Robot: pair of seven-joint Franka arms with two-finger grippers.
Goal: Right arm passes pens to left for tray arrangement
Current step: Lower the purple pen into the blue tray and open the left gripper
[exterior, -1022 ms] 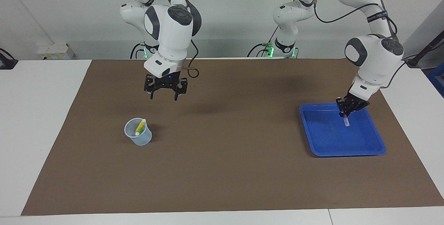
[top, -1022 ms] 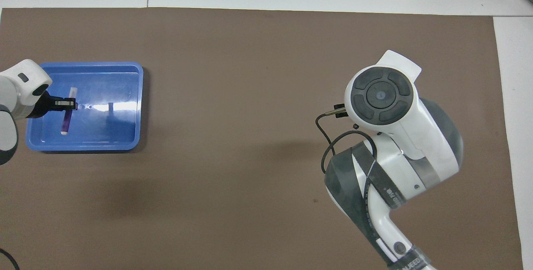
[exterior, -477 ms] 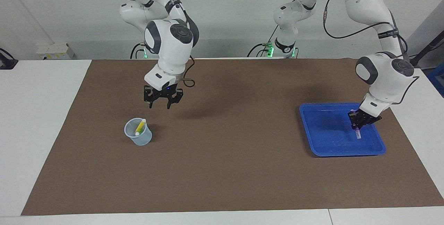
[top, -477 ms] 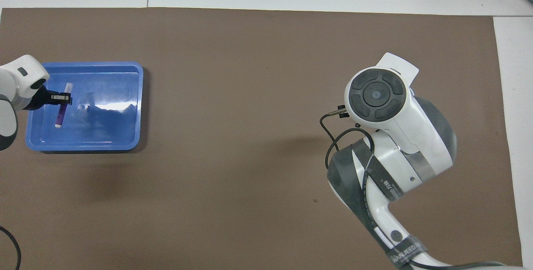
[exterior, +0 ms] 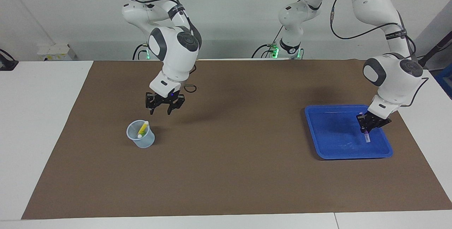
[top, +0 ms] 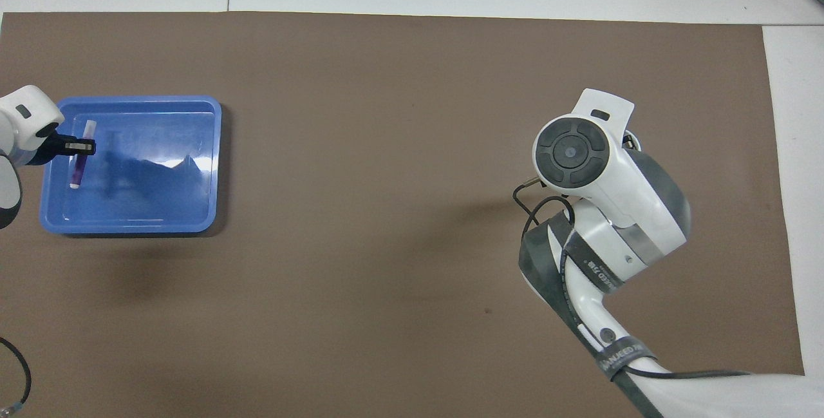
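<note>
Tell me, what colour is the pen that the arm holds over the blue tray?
Purple, with a whitish tip; the overhead view shows it best.

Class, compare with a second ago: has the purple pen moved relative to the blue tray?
Yes. Held in the left hand, the purple pen has shifted from mid-tray toward the blue tray edge at the left arm's end of the table.

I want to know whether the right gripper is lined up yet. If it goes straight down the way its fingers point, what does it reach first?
Probably the brown mat, just beside the cup with the yellow pen. The right gripper hangs slightly off it, though depth is unclear.
</note>
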